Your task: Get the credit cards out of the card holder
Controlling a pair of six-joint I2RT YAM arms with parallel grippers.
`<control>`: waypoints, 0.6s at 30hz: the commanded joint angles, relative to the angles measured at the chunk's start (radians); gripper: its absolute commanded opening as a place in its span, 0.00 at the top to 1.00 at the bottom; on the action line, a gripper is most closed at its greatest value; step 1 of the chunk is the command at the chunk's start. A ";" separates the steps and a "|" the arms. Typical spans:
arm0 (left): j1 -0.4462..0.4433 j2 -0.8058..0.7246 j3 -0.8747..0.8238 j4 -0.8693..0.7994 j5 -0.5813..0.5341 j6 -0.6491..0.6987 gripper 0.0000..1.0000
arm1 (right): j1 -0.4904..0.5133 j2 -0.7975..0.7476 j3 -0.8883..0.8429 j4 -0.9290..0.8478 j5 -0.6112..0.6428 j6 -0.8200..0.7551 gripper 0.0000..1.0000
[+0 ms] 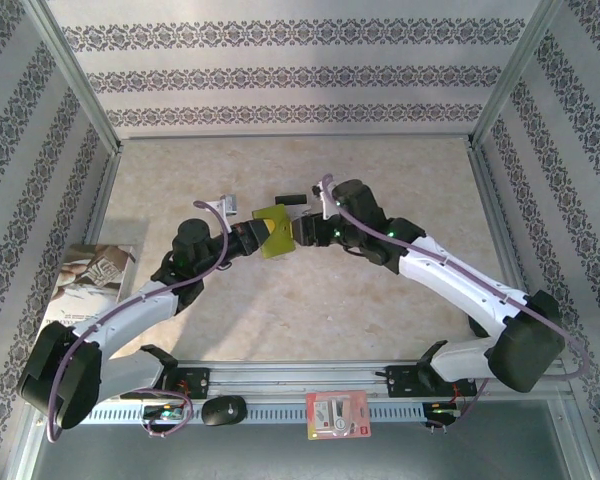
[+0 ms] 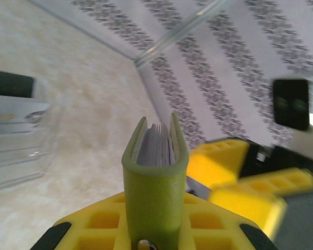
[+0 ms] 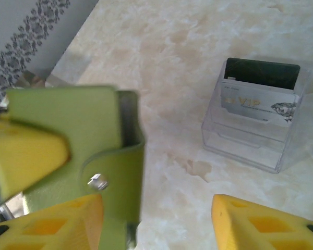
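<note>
Left jaws clamp card holder [image 2: 155, 203], credit cards [image 2: 156, 146] inside; right jaws parted

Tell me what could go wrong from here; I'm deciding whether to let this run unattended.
The left gripper pinches the card holder across its faces, so the credit cards inside may be clamped and resist sliding out. The right gripper is open with one finger right beside the holder's flap; closing may catch the flap rather than a card.

Table [image 1: 380, 180] open on the near side and toward the back wall [image 1: 300, 60]. Clear card stand [image 3: 240, 141], near the card holder [image 1: 273, 231], blocks the far-right approach.
</note>
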 commanded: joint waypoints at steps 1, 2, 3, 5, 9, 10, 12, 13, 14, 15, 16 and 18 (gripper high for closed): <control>-0.021 -0.029 0.058 -0.227 -0.105 0.039 1.00 | 0.035 0.026 0.022 -0.031 0.074 -0.080 0.42; -0.022 -0.034 0.065 -0.245 -0.115 0.035 1.00 | 0.049 0.038 0.035 -0.031 0.070 -0.092 0.42; -0.024 -0.036 0.072 -0.268 -0.128 0.028 1.00 | 0.065 0.049 0.045 -0.033 0.074 -0.105 0.42; -0.026 -0.041 0.092 -0.306 -0.139 0.023 1.00 | 0.087 0.071 0.066 -0.038 0.072 -0.119 0.41; -0.030 -0.044 0.117 -0.352 -0.143 0.011 1.00 | 0.098 0.121 0.096 -0.042 0.035 -0.120 0.41; -0.030 -0.045 0.119 -0.355 -0.143 0.009 1.00 | 0.099 0.127 0.099 -0.042 0.029 -0.121 0.41; -0.029 -0.045 0.118 -0.354 -0.143 0.006 1.00 | 0.102 0.148 0.112 -0.049 0.018 -0.122 0.41; -0.029 -0.048 0.114 -0.351 -0.143 0.003 1.00 | 0.101 0.160 0.119 -0.051 0.010 -0.122 0.41; -0.031 -0.049 0.110 -0.344 -0.142 -0.005 1.00 | 0.101 0.166 0.122 -0.052 0.005 -0.123 0.41; -0.030 -0.059 0.100 -0.329 -0.141 -0.019 1.00 | 0.102 0.187 0.129 -0.049 -0.012 -0.122 0.41; -0.030 -0.059 0.102 -0.333 -0.136 -0.022 1.00 | 0.102 0.193 0.132 -0.045 -0.016 -0.124 0.40; -0.031 -0.062 0.101 -0.335 -0.133 -0.026 1.00 | 0.102 0.202 0.135 -0.041 -0.031 -0.125 0.40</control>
